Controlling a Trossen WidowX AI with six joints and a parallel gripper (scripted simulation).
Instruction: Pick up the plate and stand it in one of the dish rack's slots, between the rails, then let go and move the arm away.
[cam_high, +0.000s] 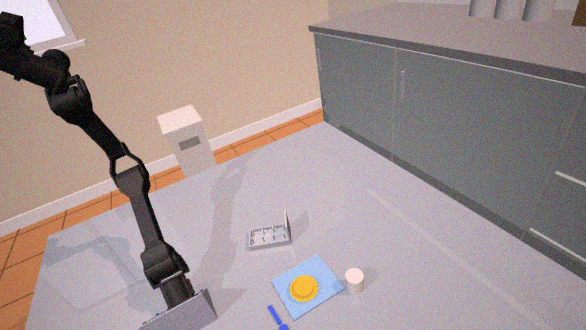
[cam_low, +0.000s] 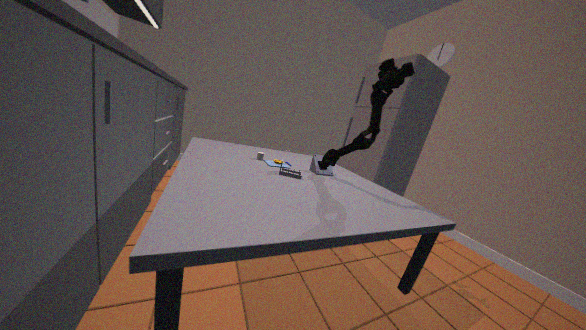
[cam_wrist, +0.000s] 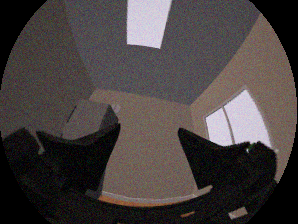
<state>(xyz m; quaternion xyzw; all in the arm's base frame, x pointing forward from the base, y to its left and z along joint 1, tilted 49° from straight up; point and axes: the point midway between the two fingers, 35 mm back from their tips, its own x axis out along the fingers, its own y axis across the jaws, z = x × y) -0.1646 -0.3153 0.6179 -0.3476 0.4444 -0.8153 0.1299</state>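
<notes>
The yellow round plate (cam_high: 304, 288) (cam_low: 278, 161) lies flat on a light blue mat (cam_high: 326, 272). The small grey-white dish rack (cam_high: 270, 245) (cam_low: 290, 174) stands on the table near the mat, with a row of short rails and a taller upright piece at one end. No plate is seen in its slots. My gripper (cam_low: 400, 68) (cam_wrist: 150, 129) is open, with nothing between its fingers. It is raised high above the table, far from the plate and rack, and the wrist view shows mostly walls, ceiling and window. In the top view it is partly cut off at the left edge.
A whitish cylinder (cam_high: 354, 282) (cam_low: 260, 156) stands beside the mat's corner. A blue utensil (cam_high: 274, 315) lies at the mat's other side. The arm's grey base plate (cam_high: 192, 312) is on the table left of the mat. A counter with cabinets (cam_high: 450, 125) runs alongside the table.
</notes>
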